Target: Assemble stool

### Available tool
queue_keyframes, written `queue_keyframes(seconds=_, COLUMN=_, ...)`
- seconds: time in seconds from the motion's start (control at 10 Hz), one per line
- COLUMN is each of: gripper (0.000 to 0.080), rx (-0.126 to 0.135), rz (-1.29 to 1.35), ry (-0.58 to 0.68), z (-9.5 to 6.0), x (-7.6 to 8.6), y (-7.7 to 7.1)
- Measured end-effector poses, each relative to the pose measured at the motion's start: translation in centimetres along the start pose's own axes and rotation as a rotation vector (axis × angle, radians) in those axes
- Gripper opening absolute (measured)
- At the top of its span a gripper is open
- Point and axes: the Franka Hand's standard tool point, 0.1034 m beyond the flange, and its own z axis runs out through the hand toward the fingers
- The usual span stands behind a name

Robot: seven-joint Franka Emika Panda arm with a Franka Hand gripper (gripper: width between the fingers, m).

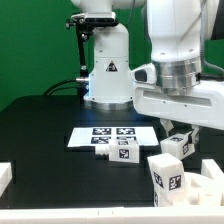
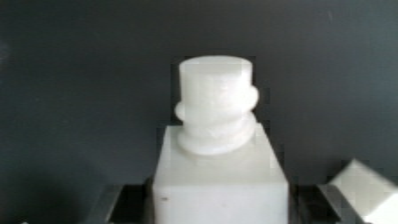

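One leg [image 1: 177, 149] in pincer [image 1: 179, 139], near rimmed seat [image 1: 207, 172].

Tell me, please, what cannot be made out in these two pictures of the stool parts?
- Seat: exterior view, cut off by the right edge, its near side hidden by the white front rail.
- Held leg: wrist view, its gripped end runs out of the picture; exterior view, the gripper covers part of it.
- Marker board tags: exterior view, too small to read.
- White piece at the exterior view's left edge: cut off, unidentifiable.
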Motion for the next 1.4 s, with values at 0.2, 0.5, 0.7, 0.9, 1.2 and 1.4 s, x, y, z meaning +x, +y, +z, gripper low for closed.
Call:
queue_keyframes(seconds=0.2, gripper=0.0331, rx=0.002, rz=-0.108, ry=0.022, z=0.2, x=0.1, y=0.5)
queue_keyframes(seconds=0.5, gripper=0.0332, rx=-0.004, rz=-0.119, ry=0.036, z=1.1, x=-0.1, y=1.0)
queue_keyframes(seconds=0.7, gripper=0.0333, rx=-0.009, rz=-0.138, ry=0.070, z=2.3, x=-1.1, y=1.6)
queue_keyframes(seconds=0.9, gripper=0.0333, rx=-0.008, rz=-0.139, ry=0.075, z=2.3, x=-1.0, y=1.6)
queue_keyframes(seconds=1.2, gripper=0.0561, rx=-0.011, rz=-0.147, ry=0.017, z=1.2, x=-0.5, y=1.7)
queue_keyframes(seconds=1.4, gripper=0.0636, rx=0.016, rz=-0.095, ry=-0.066, z=-1.6, x=2.9, y=1.3)
